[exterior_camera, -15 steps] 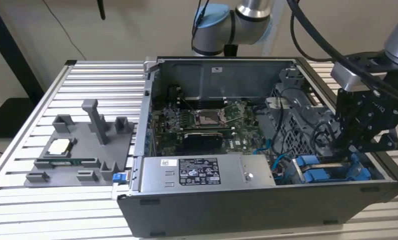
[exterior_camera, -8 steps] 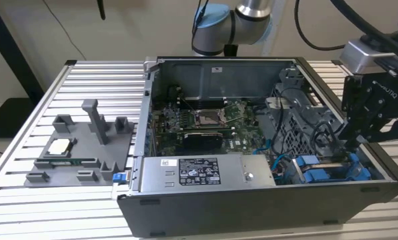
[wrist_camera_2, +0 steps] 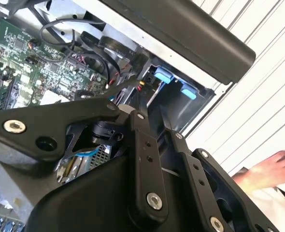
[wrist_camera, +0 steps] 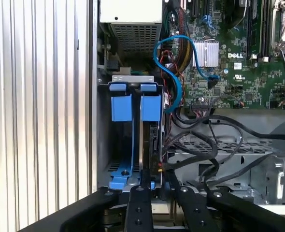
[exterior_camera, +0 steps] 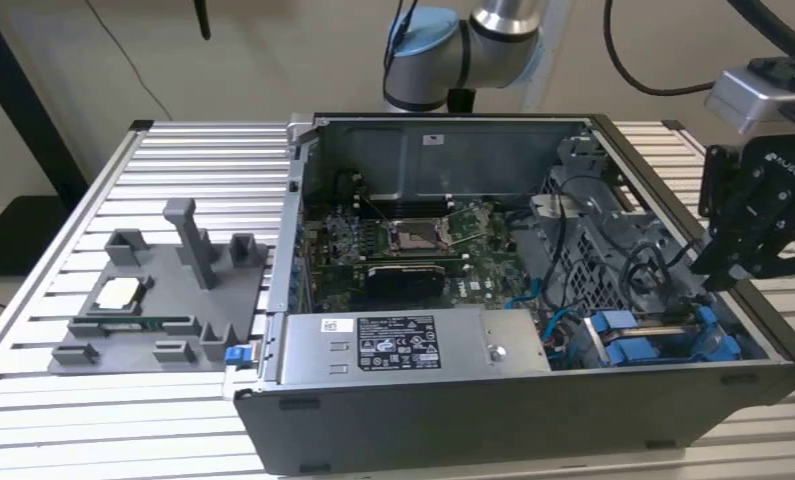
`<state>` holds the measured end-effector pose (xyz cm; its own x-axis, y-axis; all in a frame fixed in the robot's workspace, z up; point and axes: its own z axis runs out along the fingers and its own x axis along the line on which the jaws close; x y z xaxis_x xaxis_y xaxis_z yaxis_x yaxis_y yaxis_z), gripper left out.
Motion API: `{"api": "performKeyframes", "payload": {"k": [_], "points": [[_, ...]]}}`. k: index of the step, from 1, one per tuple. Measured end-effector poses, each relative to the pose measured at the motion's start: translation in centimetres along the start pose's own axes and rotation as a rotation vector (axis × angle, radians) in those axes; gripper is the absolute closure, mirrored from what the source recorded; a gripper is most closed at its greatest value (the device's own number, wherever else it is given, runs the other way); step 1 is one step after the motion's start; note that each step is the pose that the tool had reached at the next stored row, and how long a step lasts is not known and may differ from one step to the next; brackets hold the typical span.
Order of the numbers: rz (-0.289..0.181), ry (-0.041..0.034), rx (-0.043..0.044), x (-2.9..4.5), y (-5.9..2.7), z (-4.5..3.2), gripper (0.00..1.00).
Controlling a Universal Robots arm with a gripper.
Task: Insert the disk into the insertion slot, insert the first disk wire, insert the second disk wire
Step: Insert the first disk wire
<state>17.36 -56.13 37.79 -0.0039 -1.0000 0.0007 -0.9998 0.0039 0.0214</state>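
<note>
My fingers (wrist_camera: 148, 181) are part open and empty above the end of a black wire (wrist_camera: 167, 166) right against the disk (wrist_camera: 153, 145), which stands on edge inside the insertion slot (wrist_camera: 104, 140) of the computer case (exterior_camera: 504, 420).

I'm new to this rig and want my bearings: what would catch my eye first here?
The open computer case sits mid-way on the slatted table, its green motherboard bared. At the exterior view's right the black pincer hangs over the insertion slot with its bright blue rails. In the second wrist view a person's hand is outside the case.
</note>
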Motion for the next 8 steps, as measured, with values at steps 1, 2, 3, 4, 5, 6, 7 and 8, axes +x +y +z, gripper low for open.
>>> {"api": "performKeyframes", "payload": {"k": [1, 2, 3, 4, 5, 6, 7, 8], "points": [[0.000, 0.0000, -0.0020, -0.01, -0.17, -0.12, 0.73], [0.000, 0.0002, -0.0038, -0.01, -0.31, -0.27, 0.73], [0.000, 0.0001, -0.0057, -0.01, -0.46, -0.41, 0.73], [0.000, 0.0000, -0.0075, -0.01, -0.61, -0.54, 0.73], [0.000, 0.0000, -0.0094, -0.01, -0.78, -0.66, 0.73], [0.000, -0.0001, -0.0110, -0.01, -0.93, -0.77, 0.73], [0.000, -0.0001, -0.0121, -0.02, -1.06, -0.88, 0.73], [0.000, -0.0005, -0.0129, -0.03, -1.19, -0.96, 0.73]]}}
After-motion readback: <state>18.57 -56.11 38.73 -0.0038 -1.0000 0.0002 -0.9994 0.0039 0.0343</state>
